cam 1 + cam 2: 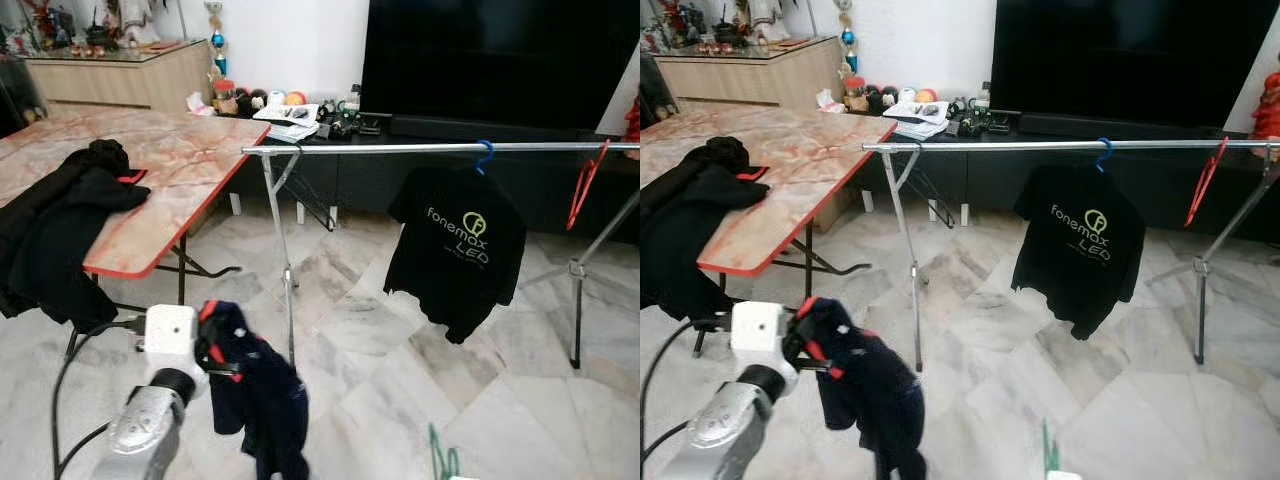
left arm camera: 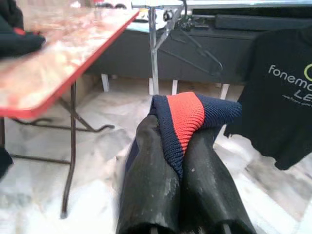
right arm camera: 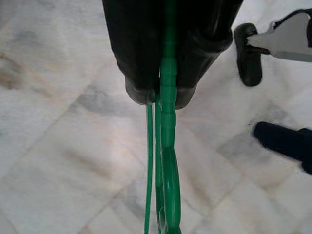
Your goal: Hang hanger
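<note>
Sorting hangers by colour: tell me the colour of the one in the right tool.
Green hanger, clearest in the right wrist view.

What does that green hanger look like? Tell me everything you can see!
The green hanger looks like thin, shiny plastic, with slim bars and a ribbed stretch where it is gripped. The right end effector has its two black fingers shut on it, holding it low over the pale marble floor. In the head views, its tip pokes up at the bottom edge. Nothing else visibly touches it.
</note>
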